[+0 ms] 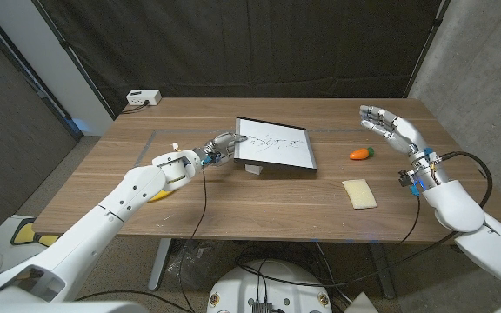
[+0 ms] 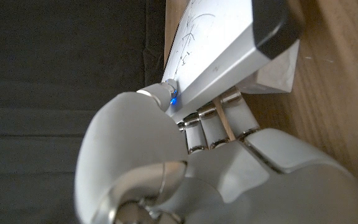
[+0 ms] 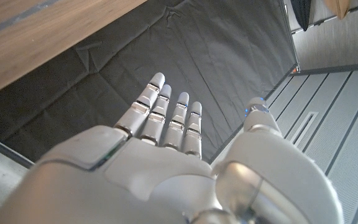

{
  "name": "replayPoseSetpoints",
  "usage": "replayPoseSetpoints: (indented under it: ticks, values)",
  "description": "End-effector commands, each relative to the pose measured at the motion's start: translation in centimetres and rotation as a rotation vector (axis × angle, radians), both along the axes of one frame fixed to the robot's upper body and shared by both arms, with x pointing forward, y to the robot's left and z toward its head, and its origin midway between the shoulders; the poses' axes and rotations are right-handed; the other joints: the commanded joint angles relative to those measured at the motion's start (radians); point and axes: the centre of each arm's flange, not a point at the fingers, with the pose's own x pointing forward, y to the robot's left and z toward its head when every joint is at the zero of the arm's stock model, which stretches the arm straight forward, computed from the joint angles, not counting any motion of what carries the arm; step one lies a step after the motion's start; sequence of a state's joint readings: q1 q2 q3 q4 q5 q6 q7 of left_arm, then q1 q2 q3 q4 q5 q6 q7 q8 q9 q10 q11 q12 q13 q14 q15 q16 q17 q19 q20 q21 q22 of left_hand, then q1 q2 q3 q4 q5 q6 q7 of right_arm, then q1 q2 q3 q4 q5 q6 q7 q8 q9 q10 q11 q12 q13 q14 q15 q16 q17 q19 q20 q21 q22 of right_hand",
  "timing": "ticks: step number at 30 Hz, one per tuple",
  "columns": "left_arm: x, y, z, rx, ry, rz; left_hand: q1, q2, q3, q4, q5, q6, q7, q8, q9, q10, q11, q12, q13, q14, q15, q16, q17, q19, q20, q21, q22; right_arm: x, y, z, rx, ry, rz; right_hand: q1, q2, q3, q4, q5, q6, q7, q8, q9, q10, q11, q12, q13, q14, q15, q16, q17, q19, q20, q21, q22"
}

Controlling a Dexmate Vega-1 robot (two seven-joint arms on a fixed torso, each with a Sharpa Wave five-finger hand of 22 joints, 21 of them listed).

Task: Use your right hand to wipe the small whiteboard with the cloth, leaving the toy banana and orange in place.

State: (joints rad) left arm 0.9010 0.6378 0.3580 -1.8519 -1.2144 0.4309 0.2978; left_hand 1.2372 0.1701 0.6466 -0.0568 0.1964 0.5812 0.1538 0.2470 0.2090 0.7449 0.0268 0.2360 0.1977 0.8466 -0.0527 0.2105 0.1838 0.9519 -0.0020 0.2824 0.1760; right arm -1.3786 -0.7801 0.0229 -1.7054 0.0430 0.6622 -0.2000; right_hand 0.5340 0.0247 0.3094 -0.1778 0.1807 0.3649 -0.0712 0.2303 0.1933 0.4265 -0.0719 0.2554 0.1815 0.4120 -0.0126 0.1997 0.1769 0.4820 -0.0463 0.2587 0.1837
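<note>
Fingers of my right hand are spread and hold nothing, raised above the worktop. Those of my left hand grip the small whiteboard by its edge, tilting it. Ink marks remain, so I judge wiping unstarted; the cloth lies untouched near the orange toy.

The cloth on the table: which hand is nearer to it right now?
Right. The right hand hangs open above the table, beyond the cloth. The left hand grips the whiteboard edge, farther off.
</note>
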Motion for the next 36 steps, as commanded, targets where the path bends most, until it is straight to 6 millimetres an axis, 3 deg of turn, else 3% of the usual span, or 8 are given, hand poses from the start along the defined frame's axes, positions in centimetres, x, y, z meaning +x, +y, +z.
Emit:
replayPoseSetpoints:
  ticks: [1, 13, 16, 20, 23, 26, 28, 36]
  values:
    - [-0.7, -0.4, 1.1, -0.010, -0.016, 0.019, -0.003, 0.006, 0.009, -0.001, 0.008, 0.022, 0.044, -0.006, 0.003, 0.003, 0.002, -0.004, 0.004, 0.007, 0.003, -0.001, 0.002, 0.000, 0.001, 0.000, 0.000, -1.7, -0.6, -0.4, -0.147, -0.126, -0.098, 0.016, 0.000, 0.001, 0.004, -0.003, 0.011, -0.004, 0.003, 0.002, 0.003, -0.011, 0.004, 0.000, 0.011, -0.005, -0.002, 0.000, 0.009, -0.001, 0.004, 0.003]
    - [-1.9, 1.4, 2.3, 0.006, -0.021, 0.048, -0.005, 0.005, 0.017, -0.001, 0.009, 0.029, 0.043, -0.008, 0.003, 0.008, -0.004, -0.006, 0.004, 0.012, 0.000, -0.003, 0.002, 0.000, 0.002, -0.002, 0.001, -4.1, -1.2, 0.0, -0.305, -0.099, -0.237, 0.023, -0.027, -0.012, 0.010, -0.002, -0.022, -0.030, -0.016, 0.002, -0.014, -0.022, -0.012, 0.000, -0.002, 0.002, -0.012, 0.002, 0.007, 0.005, -0.003, 0.003]
    - [-2.1, 1.0, 2.3, 0.006, -0.018, 0.054, -0.005, 0.004, 0.019, -0.001, 0.009, 0.030, 0.042, -0.009, 0.003, 0.012, -0.004, -0.006, 0.004, 0.014, 0.000, -0.003, 0.002, 0.002, 0.003, -0.002, 0.001, -4.5, -1.6, 0.1, -0.350, -0.092, -0.258, 0.027, -0.038, -0.016, 0.009, 0.000, -0.027, -0.013, -0.019, 0.002, -0.019, -0.018, -0.016, 0.000, -0.007, 0.002, -0.015, 0.001, 0.006, 0.008, -0.006, 0.003]
    - [-1.9, 0.1, 2.1, 0.018, -0.015, 0.050, -0.006, 0.003, 0.021, -0.001, 0.010, 0.035, 0.041, -0.008, 0.003, 0.016, -0.004, -0.006, 0.004, 0.019, 0.000, -0.003, 0.002, 0.006, 0.003, -0.001, 0.001, -4.8, -1.9, 0.2, -0.430, -0.091, -0.294, 0.033, -0.054, -0.023, 0.012, 0.004, -0.014, 0.005, -0.016, 0.002, 0.000, 0.010, -0.014, -0.001, -0.007, 0.001, -0.017, 0.000, 0.005, 0.012, -0.010, 0.003]
    - [-1.8, -0.4, 1.8, 0.011, -0.026, 0.053, -0.007, 0.001, 0.024, -0.002, 0.011, 0.041, 0.042, -0.009, 0.003, 0.020, -0.003, -0.006, 0.004, 0.023, 0.001, -0.004, 0.001, 0.007, 0.003, -0.002, 0.001, -4.9, -1.7, 0.3, -0.480, -0.080, -0.357, 0.033, -0.058, -0.025, 0.015, 0.005, -0.010, 0.004, -0.015, 0.003, 0.009, 0.014, -0.013, -0.001, -0.007, 0.001, -0.017, 0.001, 0.003, 0.016, -0.012, 0.003]
    - [-1.7, -0.7, 1.7, -0.002, -0.038, 0.058, -0.008, -0.002, 0.026, -0.003, 0.012, 0.046, 0.041, -0.008, 0.003, 0.025, -0.003, -0.006, 0.004, 0.023, 0.002, -0.005, 0.001, 0.008, 0.004, -0.002, 0.000, -4.9, -1.7, 0.2, -0.474, -0.063, -0.380, 0.028, -0.063, -0.031, 0.023, 0.009, 0.015, -0.031, -0.007, 0.005, 0.002, -0.018, -0.021, -0.001, -0.021, 0.009, -0.020, 0.002, -0.006, 0.028, -0.020, 0.004]
    - [-1.7, -0.7, 1.7, -0.003, -0.041, 0.063, -0.009, -0.003, 0.027, -0.004, 0.012, 0.048, 0.040, -0.008, 0.003, 0.026, -0.002, -0.006, 0.004, 0.024, 0.004, -0.006, 0.001, 0.008, 0.005, -0.003, 0.000, -4.8, -1.6, 0.2, -0.481, -0.043, -0.386, 0.030, -0.065, -0.033, 0.024, 0.009, 0.023, -0.037, -0.004, 0.006, 0.009, -0.029, -0.019, -0.001, -0.021, 0.009, -0.019, 0.002, -0.007, 0.029, -0.021, 0.004]
    - [-1.7, -1.0, 2.1, 0.024, -0.022, 0.068, -0.011, -0.005, 0.031, -0.005, 0.014, 0.053, 0.033, -0.010, 0.002, 0.028, -0.003, -0.009, 0.004, 0.025, 0.004, -0.008, 0.000, 0.006, 0.007, -0.005, 0.001, -4.6, -1.1, -0.6, -0.544, -0.025, -0.418, 0.024, -0.067, -0.040, 0.033, 0.011, -0.012, -0.046, -0.022, 0.009, -0.005, -0.037, -0.031, 0.000, -0.033, 0.021, -0.021, 0.003, -0.029, 0.047, -0.034, 0.005]
